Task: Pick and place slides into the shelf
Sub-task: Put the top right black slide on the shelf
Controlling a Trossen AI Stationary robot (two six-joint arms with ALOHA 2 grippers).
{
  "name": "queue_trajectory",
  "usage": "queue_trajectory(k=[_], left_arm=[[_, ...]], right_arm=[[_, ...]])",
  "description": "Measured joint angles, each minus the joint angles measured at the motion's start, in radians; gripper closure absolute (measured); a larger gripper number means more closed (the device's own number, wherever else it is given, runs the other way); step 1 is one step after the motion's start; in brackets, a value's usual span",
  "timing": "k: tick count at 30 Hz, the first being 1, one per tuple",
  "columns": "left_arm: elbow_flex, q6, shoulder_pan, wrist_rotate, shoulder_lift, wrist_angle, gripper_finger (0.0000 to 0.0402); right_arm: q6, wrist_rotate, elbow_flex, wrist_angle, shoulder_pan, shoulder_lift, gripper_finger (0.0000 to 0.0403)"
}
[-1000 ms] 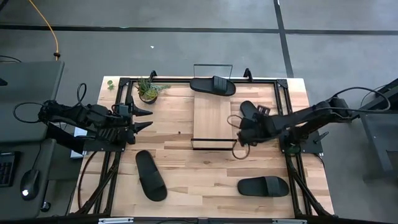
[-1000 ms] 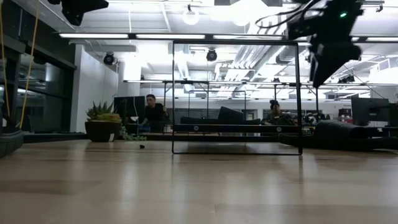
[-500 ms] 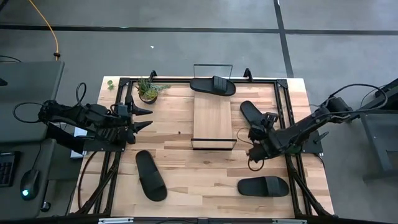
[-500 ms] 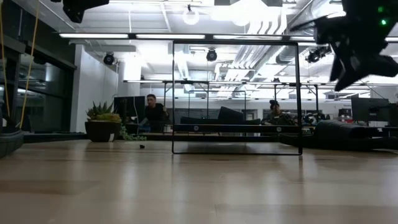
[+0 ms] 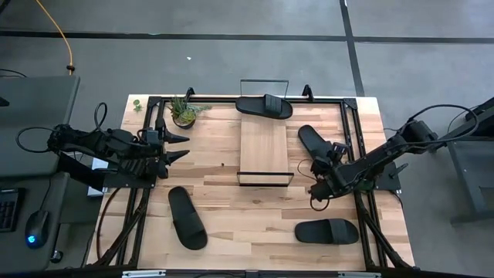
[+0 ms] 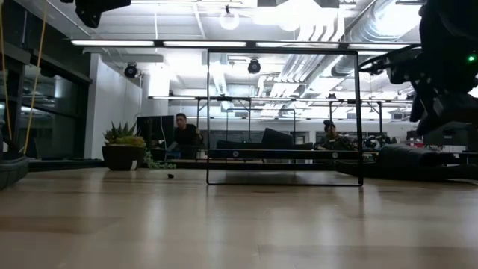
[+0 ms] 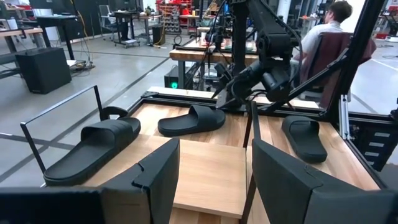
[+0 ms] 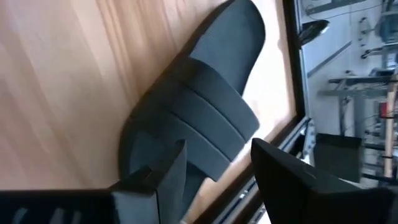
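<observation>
- Slides (image 5: 264, 106): matte black, smooth moulded straps.
- Shelf (image 5: 265, 147): pale smooth wood, thin black wire rails.
- Table (image 5: 224, 208): light planked wood, slight sheen.

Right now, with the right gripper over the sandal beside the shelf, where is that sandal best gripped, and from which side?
Probably across its wide strap, coming down from above. The sandal lies flat, sole down, on the table to the right of the shelf, so the raised strap is the one part fingers can close around. The open right gripper already hangs over its near end; the left gripper waits apart.
</observation>
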Motion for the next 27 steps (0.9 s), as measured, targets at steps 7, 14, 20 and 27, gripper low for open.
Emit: queue_trajectory(k=[7,14,20,27], left_arm=[[0.000,-0.011,0.000,0.000,0.000,-0.010,0.0218],[0.000,-0.026,0.000,0.000,0.000,-0.030,0.0218],[0.000,-0.027,0.000,0.000,0.000,-0.029,0.0218],[0.000,-0.027,0.000,0.000,0.000,-0.029,0.0218]], right_arm=[[0.029,0.009,-0.001,0.057,0.012,0.000,0.0229],[0.103,0.000,-0.001,0.056,0.050,0.000,0.0229],[0.136,-0.019,-0.001,0.066,0.080,0.001,0.0229],[0.158,-0.013,-0.001,0.051,0.097,0.071,0.0229]])
